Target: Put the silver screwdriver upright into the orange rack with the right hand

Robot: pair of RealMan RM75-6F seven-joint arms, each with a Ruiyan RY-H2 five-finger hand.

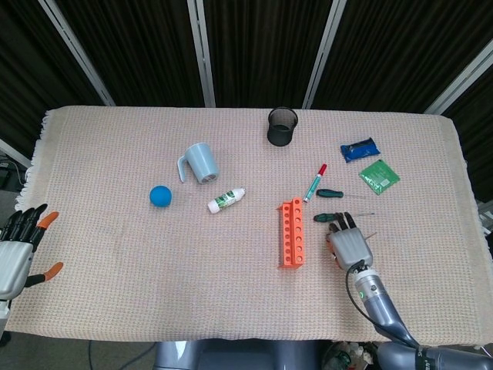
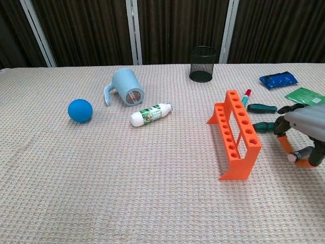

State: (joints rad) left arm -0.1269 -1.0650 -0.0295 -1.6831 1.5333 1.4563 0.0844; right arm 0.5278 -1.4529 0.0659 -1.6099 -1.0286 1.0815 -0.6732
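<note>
My right hand [image 1: 350,247] is low over the bench [image 1: 192,293], just right of the rack [image 1: 292,232]. Its fingers are apart and bent down like a claw. They are closed on the handle of a screwdriver.

The screwdriver [image 1: 327,218] is held between my fingertips, just coming off the bench. Its dark handle sticks out toward the rack. Its thin silver stick pokes out on the other side of my fingers. So it is just being picked up, and not in the rack.

My left hand [image 1: 15,247] is far away at the edge of the bench. Its fingers are apart and it holds nothing.

Here is what could go wrong, I think. The silver stick is very thin and moves with the handle in my grip. If I hold the handle too loosely, it may slip out and roll away.

A second screwdriver [image 1: 333,193] that looks much the same lies near, a bit farther back. A pen [image 1: 314,182] is close to it. If I reach too far, I could bump them.

The rack is very close to my hand. If I swing when I lift, I could knock it over. Its holes look small, so a tilted screwdriver may miss the hole and fall. If I hold it by the handle end, I may have trouble turning the tip down.
</note>
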